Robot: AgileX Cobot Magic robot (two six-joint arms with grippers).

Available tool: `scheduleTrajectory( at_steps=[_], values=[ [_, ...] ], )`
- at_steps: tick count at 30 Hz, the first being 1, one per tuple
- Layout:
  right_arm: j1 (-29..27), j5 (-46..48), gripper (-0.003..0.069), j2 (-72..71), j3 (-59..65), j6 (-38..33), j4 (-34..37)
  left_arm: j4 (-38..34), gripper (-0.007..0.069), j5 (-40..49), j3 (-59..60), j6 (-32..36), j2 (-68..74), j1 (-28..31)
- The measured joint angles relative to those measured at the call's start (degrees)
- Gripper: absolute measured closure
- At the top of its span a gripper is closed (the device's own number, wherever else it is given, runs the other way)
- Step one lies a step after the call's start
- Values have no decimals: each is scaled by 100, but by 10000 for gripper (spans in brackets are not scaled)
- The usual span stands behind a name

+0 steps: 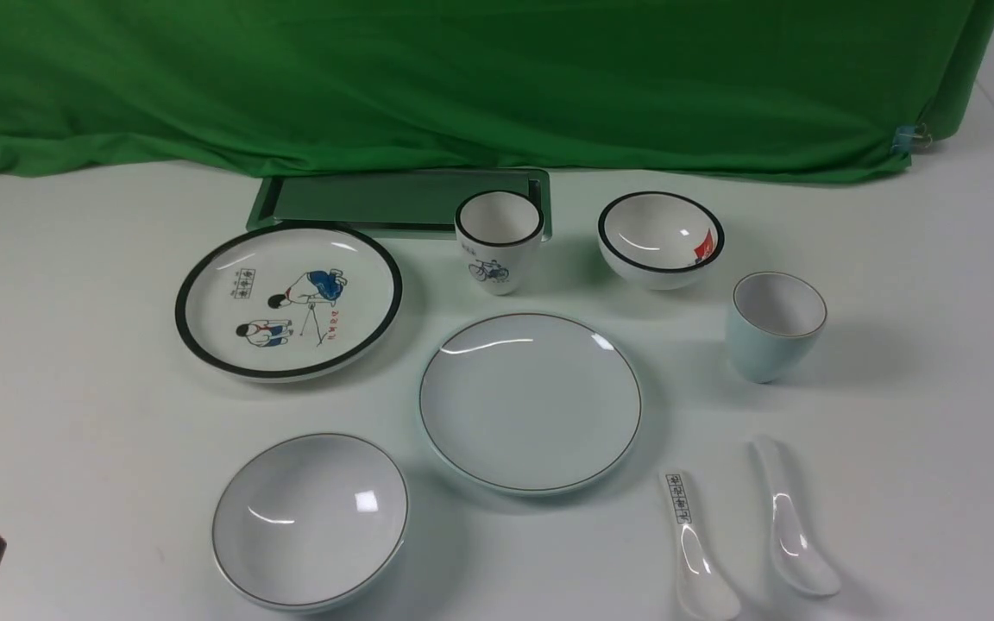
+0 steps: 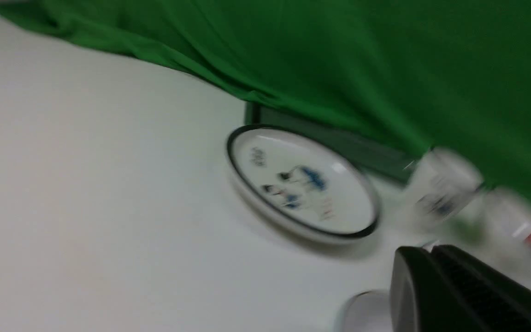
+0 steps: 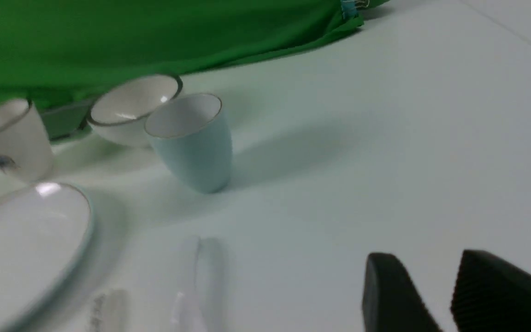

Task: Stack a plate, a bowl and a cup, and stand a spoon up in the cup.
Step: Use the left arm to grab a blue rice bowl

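1. Front view: nothing stacked yet; plate (image 1: 530,403) at middle of bench (image 1: 74,388), bowl (image 1: 311,517) just beside it at near left, cup (image 1: 775,326) off right, spoon (image 1: 790,522) near right.
2. Risk one: grabbing the labelled spoon (image 1: 694,548), just beside the plain one; lookalike cartoon plate (image 1: 288,299), bicycle cup (image 1: 498,241) and black-rimmed bowl (image 1: 661,239) farther back.
3. Risk two: glossy bowl slipping from a shallow rim grip, or clipping the plate's edge.
4. Left pincer (image 2: 431,251): low at near-left corner, jaws pressed together, empty.
5. Right pincer (image 3: 427,267): low over bare bench, cup ahead, jaws apart, holding nothing.
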Motion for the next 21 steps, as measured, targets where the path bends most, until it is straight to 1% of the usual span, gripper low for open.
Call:
scheduleTrajectory(
  at_steps=[1, 2, 3, 5, 6, 8, 9, 13, 15, 16, 17, 18, 19, 20, 21],
  values=[
    [0, 0, 413, 0, 0, 104, 21, 0, 655, -20, 0, 0, 0, 0],
    [0, -6, 413, 0, 0, 906, 162, -842, 655, -123, 0, -508, 0, 0],
    [0, -6, 413, 0, 0, 1411, 233, -1298, 655, -190, 0, -752, 0, 0],
    [0, -6, 413, 0, 0, 2288, 324, -1632, 655, -256, 0, -933, 0, 0],
    [0, -6, 413, 0, 0, 3134, 378, -1808, 655, -308, 0, -1052, 0, 0],
    [0, -6, 413, 0, 0, 3684, 413, -1900, 655, -370, 0, -1187, 0, 0],
    [0, 0, 413, 0, 0, 3818, 426, -1925, 655, -411, 0, -1326, 0, 0],
    [0, -2, 413, 0, 0, 3634, 426, -1897, 655, -430, 0, -1442, 0, 0],
    [0, -12, 413, 0, 0, 3470, 426, -1554, 655, -260, -81, -1309, 0, 0],
    [0, -43, 413, 0, 0, 3310, 426, -1331, 655, -53, -226, -1166, 0, 0],
    [0, -68, 413, 0, 0, 3229, 426, -1283, 655, 41, -302, -1093, 0, 0],
    [32, -235, 413, 0, 0, 2821, 426, -834, 655, 407, -681, -788, -5, 0],
    [71, -365, 413, 0, 0, 2650, 426, -733, 655, 655, -841, -674, -10, 0],
    [156, -529, 416, 0, 0, 2290, 426, -422, 655, 1068, -1183, -485, 33, 0],
    [205, -577, 422, 0, -15, 2105, 426, -213, 655, 1284, -1414, -417, 92, 0]
  ],
)
